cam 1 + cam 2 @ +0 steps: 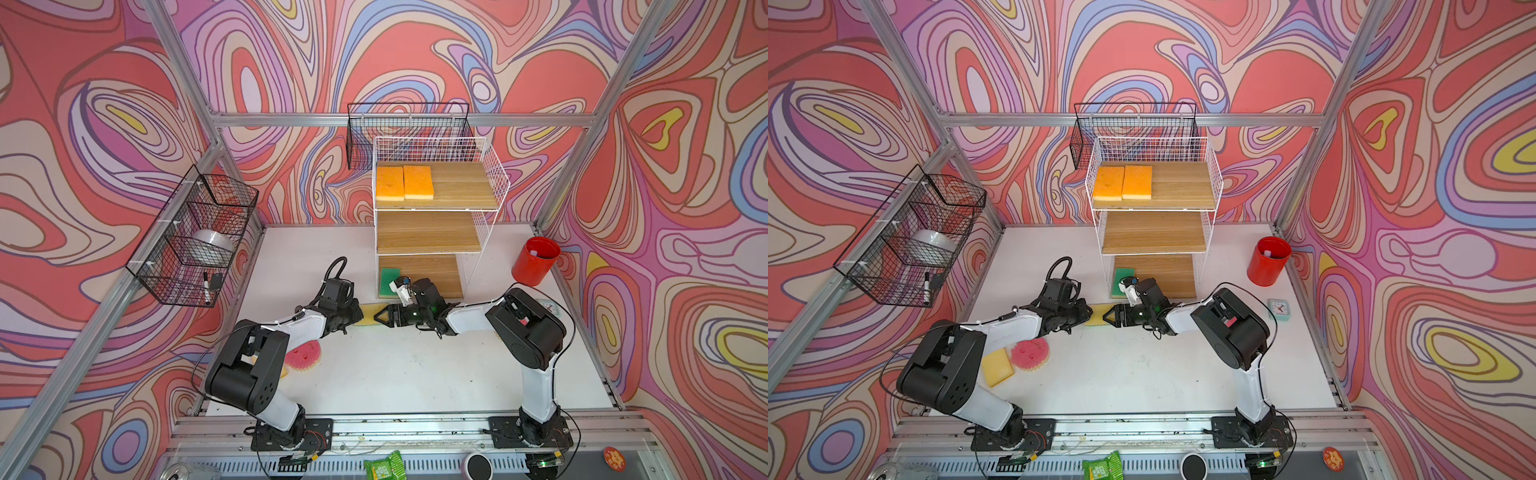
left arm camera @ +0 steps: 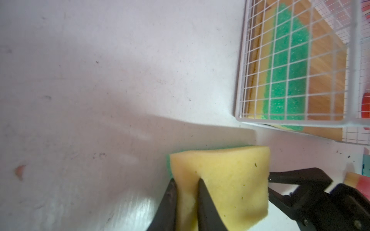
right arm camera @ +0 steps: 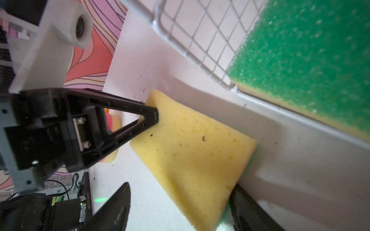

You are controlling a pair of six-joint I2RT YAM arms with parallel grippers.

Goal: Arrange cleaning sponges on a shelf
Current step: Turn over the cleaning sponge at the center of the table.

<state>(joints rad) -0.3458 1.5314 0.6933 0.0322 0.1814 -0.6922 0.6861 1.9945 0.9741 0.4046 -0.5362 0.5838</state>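
A sponge [image 1: 367, 316] with its yellow base up and a green edge showing hangs between both grippers in front of the shelf [image 1: 461, 183]. My left gripper [image 2: 187, 190] is shut, pinching one edge of this sponge [image 2: 230, 180]. My right gripper [image 3: 180, 204] is open around the opposite corner of the sponge [image 3: 190, 150], which touches only one finger. Two orange sponges [image 1: 390, 183] [image 1: 418, 181] lie on the top board and a green one [image 1: 388, 280] on the bottom board. A pink round sponge [image 1: 1030, 353] and a yellow-side-up one [image 1: 996, 368] lie by the left arm.
A red cup [image 1: 535, 261] stands at the back right and a mint clock [image 1: 1278, 309] lies behind the right arm. Black wire baskets hang on the left wall [image 1: 195, 237] and behind the shelf [image 1: 407, 124]. The shelf's middle board [image 1: 428, 232] is bare.
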